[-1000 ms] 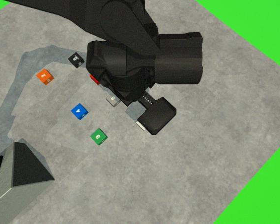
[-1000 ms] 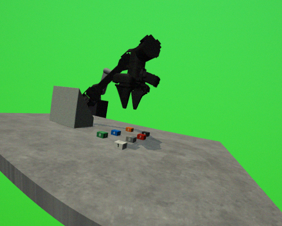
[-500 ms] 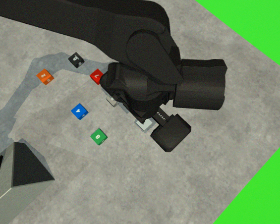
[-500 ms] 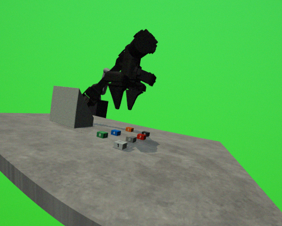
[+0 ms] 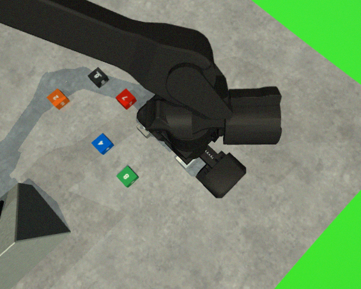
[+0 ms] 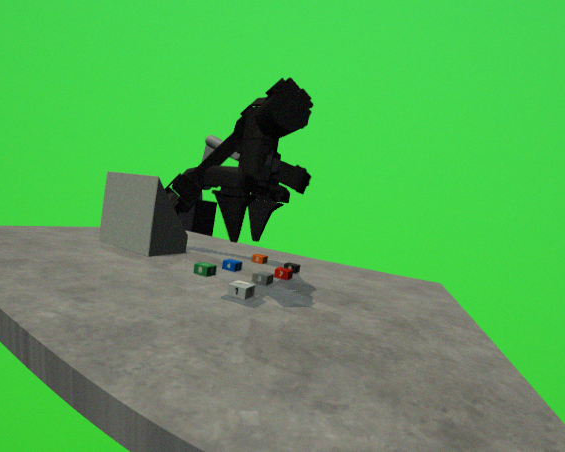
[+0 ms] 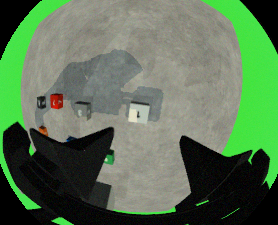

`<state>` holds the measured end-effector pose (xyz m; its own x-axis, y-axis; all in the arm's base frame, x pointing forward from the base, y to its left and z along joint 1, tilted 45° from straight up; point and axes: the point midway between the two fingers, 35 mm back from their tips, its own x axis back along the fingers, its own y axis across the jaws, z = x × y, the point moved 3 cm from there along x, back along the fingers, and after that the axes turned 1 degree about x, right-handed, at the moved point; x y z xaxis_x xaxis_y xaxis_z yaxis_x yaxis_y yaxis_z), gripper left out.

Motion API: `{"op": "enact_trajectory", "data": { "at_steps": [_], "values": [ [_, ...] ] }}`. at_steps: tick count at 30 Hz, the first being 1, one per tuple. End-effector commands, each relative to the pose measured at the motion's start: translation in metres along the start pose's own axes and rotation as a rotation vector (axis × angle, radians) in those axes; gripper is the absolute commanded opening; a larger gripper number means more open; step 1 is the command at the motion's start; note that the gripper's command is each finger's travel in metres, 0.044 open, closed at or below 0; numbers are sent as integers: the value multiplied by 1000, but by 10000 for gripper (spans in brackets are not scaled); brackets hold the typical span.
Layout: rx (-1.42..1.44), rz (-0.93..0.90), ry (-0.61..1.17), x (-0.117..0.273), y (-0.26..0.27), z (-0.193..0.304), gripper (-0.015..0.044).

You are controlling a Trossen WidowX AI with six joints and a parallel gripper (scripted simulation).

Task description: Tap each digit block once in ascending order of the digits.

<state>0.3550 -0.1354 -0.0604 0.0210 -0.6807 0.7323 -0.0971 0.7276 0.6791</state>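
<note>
Hovering: the gripper (image 6: 245, 239) is hanging well above the table (image 6: 331, 375), its two dark pointed fingers (image 6: 232, 220) aiming downward and touching no block.
Gripper state: the fingers are standing wide apart, a little short of their full spread, and are holding nothing.
White block: the white block (image 6: 241, 289), printed with 1, is sitting on the table at the near edge of the group in the exterior view; in the wrist view (image 7: 139, 112) it is lying ahead of the gap between the fingers; from the top only a corner (image 5: 181, 161) is peeking out from under the arm.
Grey block: the grey block (image 6: 262, 278) is sitting between the white one and the red one; its digit is too small to read.
Red block: the red block (image 5: 126, 98), marked 7, is lying just beside the wrist housing in the top view.
Black block: the black block (image 5: 98, 77) is resting near the red one; I cannot tell its digit.
Orange block: the orange block (image 5: 57, 98), marked 2, is lying apart to the left.
Blue block: the blue block (image 5: 102, 144) is showing a 4.
Green block: the green block (image 5: 127, 176) is showing an 8.
Wedge: the grey wedge (image 6: 138, 215) is standing by the arm's base.
</note>
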Motion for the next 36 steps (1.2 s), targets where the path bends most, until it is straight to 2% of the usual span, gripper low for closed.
{"op": "enact_trajectory", "data": {
  "at_steps": [1,8,20,36],
  "values": [
    [-6,-21,20,-45,6,4,190],
    [-6,-21,20,-45,6,4,20],
    [-6,-21,20,-46,6,4,20],
    [-6,-22,19,-71,7,5,20]
  ]
}}
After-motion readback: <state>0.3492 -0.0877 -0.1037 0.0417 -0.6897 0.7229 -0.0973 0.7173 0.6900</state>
